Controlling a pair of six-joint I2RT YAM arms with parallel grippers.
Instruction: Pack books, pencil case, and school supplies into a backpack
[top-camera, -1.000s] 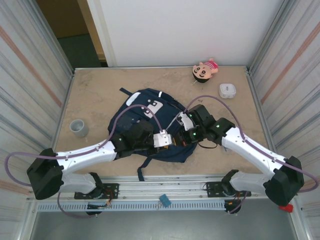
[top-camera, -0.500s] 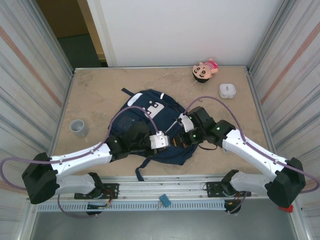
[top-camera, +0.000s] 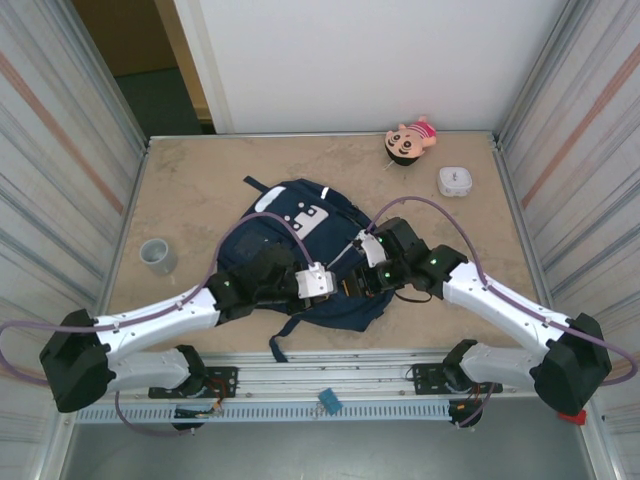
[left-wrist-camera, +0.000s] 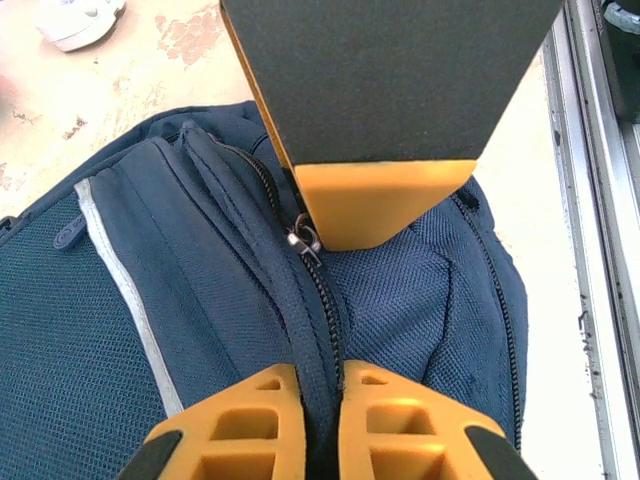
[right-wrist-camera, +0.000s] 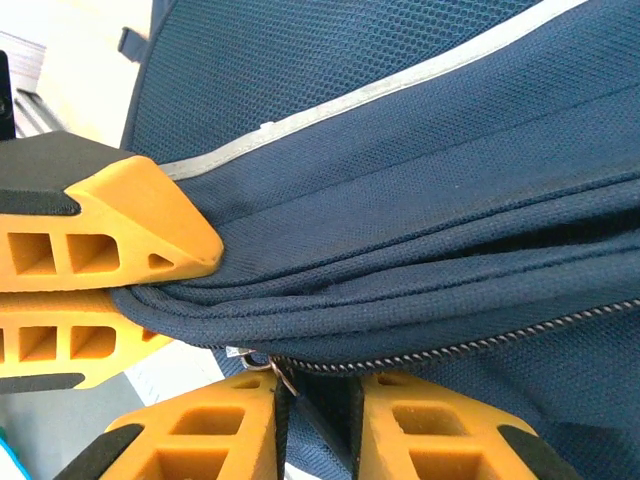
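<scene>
The navy backpack (top-camera: 290, 235) lies flat mid-table, its zipper run shut in both wrist views. My left gripper (left-wrist-camera: 318, 375) is shut on a fold of backpack (left-wrist-camera: 200, 290) fabric beside the zipper. Its orange fingers (right-wrist-camera: 150, 225) pinch that fold in the right wrist view. My right gripper (right-wrist-camera: 315, 385) sits right against it, jaws a little apart. The metal zipper pull (right-wrist-camera: 262, 367) lies at its left fingertip, loose. The same pull (left-wrist-camera: 303, 241) shows just under the right finger (left-wrist-camera: 380, 205). Both grippers meet at the backpack's near right edge (top-camera: 345, 285). Books, pencil case and school supplies are hidden.
A grey cup (top-camera: 157, 255) stands at the left of the table. A small white square box (top-camera: 455, 181) and a doll (top-camera: 410, 141) lie at the back right. Metal side walls close in both sides, with a rail (top-camera: 330, 380) along the near edge.
My right gripper's jaws have parted slightly from shut. The left jaws closed fully on the fabric fold. The left arm shifted a little left and the backpack's top moved slightly.
</scene>
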